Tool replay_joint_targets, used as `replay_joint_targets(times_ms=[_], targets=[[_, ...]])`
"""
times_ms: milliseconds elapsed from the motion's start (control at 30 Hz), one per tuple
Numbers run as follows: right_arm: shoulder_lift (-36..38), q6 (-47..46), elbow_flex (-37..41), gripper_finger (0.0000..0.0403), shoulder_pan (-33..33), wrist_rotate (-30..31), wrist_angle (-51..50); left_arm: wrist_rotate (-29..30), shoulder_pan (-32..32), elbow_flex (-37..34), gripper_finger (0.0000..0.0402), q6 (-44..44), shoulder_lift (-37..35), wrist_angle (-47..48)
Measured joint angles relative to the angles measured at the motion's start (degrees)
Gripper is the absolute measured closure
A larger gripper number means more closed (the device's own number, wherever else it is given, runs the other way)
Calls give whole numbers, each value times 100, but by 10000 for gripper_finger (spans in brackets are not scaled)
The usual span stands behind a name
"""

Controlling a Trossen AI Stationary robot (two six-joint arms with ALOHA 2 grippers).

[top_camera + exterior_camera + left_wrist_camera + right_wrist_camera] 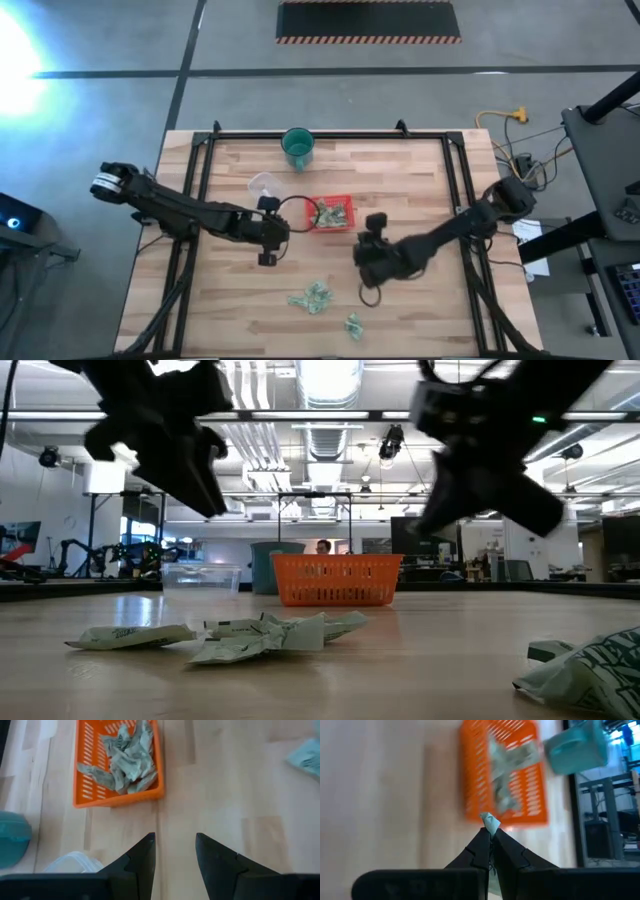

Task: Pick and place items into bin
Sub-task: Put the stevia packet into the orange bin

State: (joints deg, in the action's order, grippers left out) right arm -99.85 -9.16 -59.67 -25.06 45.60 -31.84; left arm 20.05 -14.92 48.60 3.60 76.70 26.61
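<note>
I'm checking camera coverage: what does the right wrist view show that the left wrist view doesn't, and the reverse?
Only the right wrist view shows the right gripper shut on a pale-green wrapper. Only the left wrist view shows the open left gripper, empty, and the clear container. Both show the tray holding wrappers and the green cup.

**A big, bright workshop**

The floor (100,110) is grey, with dark lines and a black mat (368,21) with striped edges. A yellow cable (500,118) lies at the far right. Long ceiling lights (330,380) glow over pipes. A person (323,547) sits far off.
</note>
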Motion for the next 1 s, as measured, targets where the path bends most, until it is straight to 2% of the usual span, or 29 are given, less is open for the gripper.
replay_joint_targets(times_ms=[200,367,600,800,1000], targets=[[2,1184,-406,394,689,-125,662,-3,-245,-202,279,58,-248,-99],[7,1860,-516,394,1255,-896,1301,-4,-288,-356,279,216,-341,-65],[13,1894,-215,394,1911,-1446,1615,-4,-283,-373,279,212,-353,-96],[11,1688,23,392,2190,-1973,1811,-4,-283,-373,279,207,-350,-199],[11,1854,123,349,2198,-2216,2223,-6,-283,-380,279,205,-349,-381]])
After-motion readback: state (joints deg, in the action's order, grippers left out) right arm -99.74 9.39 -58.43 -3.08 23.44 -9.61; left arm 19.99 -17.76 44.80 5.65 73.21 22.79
